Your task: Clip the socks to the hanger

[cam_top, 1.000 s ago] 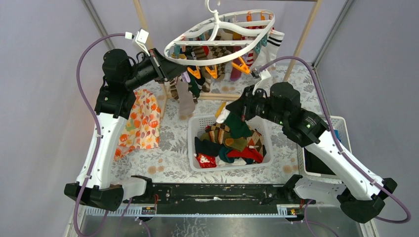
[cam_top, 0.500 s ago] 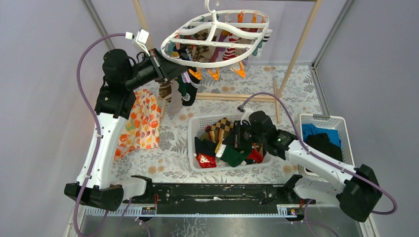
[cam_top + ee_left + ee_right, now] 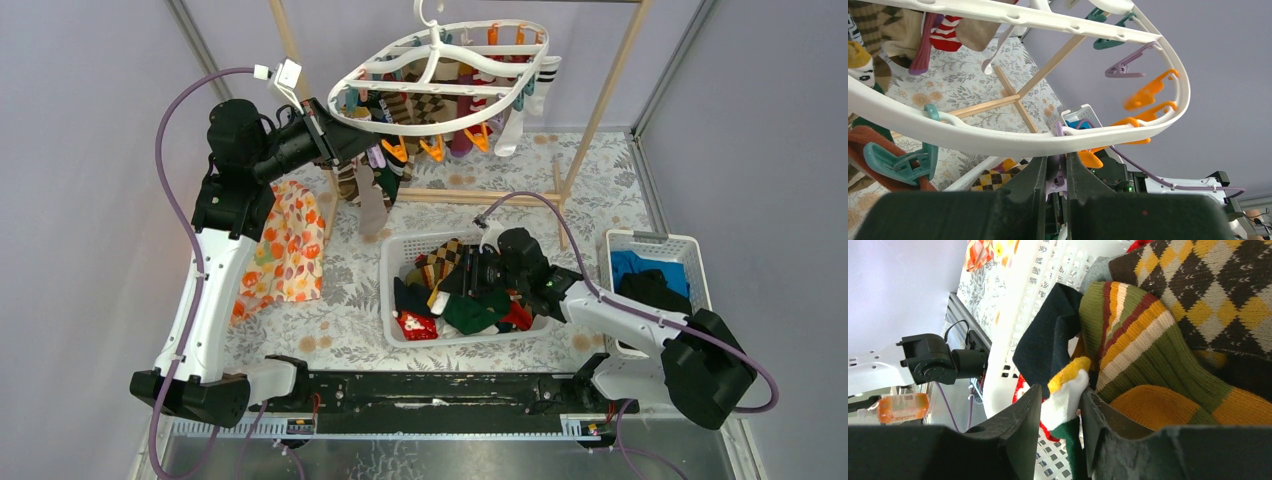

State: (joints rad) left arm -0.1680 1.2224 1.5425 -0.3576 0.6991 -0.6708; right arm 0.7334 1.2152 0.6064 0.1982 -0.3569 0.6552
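The white oval hanger (image 3: pixel 436 88) hangs at the back, with several socks (image 3: pixel 375 195) clipped under it. My left gripper (image 3: pixel 340 140) (image 3: pixel 1058 167) sits just under its near rim (image 3: pixel 998 142), shut on a purple clip (image 3: pixel 1055 182). More socks (image 3: pixel 450 260) are piled in the white basket (image 3: pixel 385 290). My right gripper (image 3: pixel 470 275) (image 3: pixel 1060 390) is low in that pile. Its jaws stand apart, and the white and yellow end of a dark green sock (image 3: pixel 1065 402) (image 3: pixel 470 312) lies between them. A striped olive sock (image 3: pixel 1148 350) and a brown argyle one (image 3: pixel 1208 295) lie beside it.
An orange floral cloth (image 3: pixel 285 250) lies on the table at the left. A second white basket (image 3: pixel 660 243) at the right holds blue and black clothes. The wooden rack's posts (image 3: pixel 600 90) and foot bar (image 3: pixel 470 195) stand behind the sock basket.
My right arm came down from near the hanger into the basket with the dark green sock, and its jaws have parted. The hanger swung a little. The left arm stayed put.
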